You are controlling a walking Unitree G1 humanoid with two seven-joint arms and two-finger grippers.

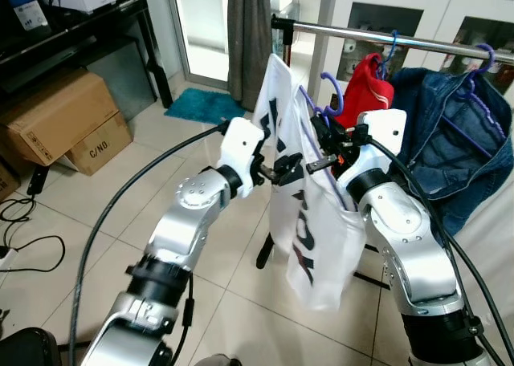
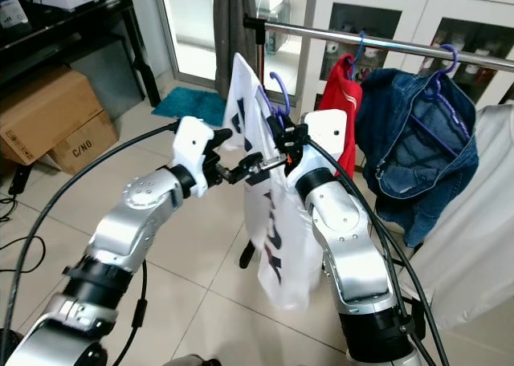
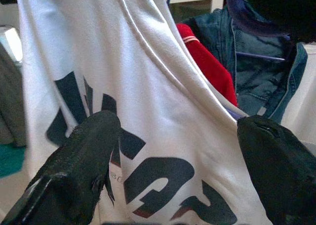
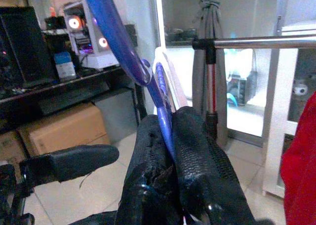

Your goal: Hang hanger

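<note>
A purple hanger (image 1: 333, 89) carries a white T-shirt (image 1: 309, 221) with dark lettering, held up in front of me just below the metal rail (image 1: 385, 38). My right gripper (image 4: 170, 121) is shut on the hanger's neck under the hook. Open, my left gripper (image 3: 177, 126) reaches in from the left at the shirt's shoulder, its two fingers (image 3: 94, 146) spread wide with the cloth just beyond them. The hook sits below and in front of the rail's left end, apart from it.
A red garment (image 1: 369, 89) and a denim jacket (image 1: 458, 133) hang on the rail to the right. Behind stand a white cabinet (image 1: 401, 13) and a grey curtain (image 1: 247, 37). Cardboard boxes (image 1: 60, 117), a black shelf (image 1: 80, 29) and floor cables (image 1: 24, 246) lie left.
</note>
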